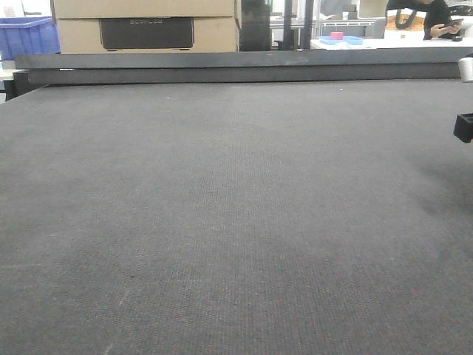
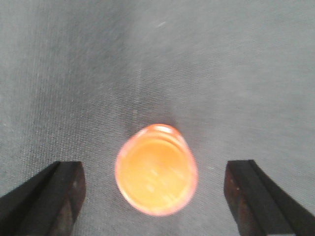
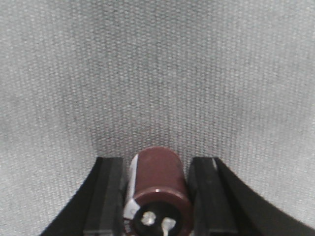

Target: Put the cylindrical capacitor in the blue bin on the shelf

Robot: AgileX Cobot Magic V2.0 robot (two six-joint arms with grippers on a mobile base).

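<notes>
The cylindrical capacitor [image 3: 158,179] is dark brown with a white stripe and two metal terminals on the end facing the camera. In the right wrist view it lies between the black fingers [image 3: 106,196] of my right gripper [image 3: 156,199], which is shut on it just over the grey felt. My left gripper [image 2: 155,196] is open, its two black fingertips wide apart. A round orange cylinder [image 2: 156,169], seen end-on, stands on the felt between them, touching neither. A blue bin [image 1: 26,35] shows far back at the left of the front view. The shelf is out of view.
A broad dark felt table [image 1: 222,222] fills the front view, with a raised dark rail [image 1: 236,65] along its far edge. Cardboard boxes [image 1: 144,26] stand behind it. A black piece of the right arm [image 1: 464,127] pokes in at the right edge.
</notes>
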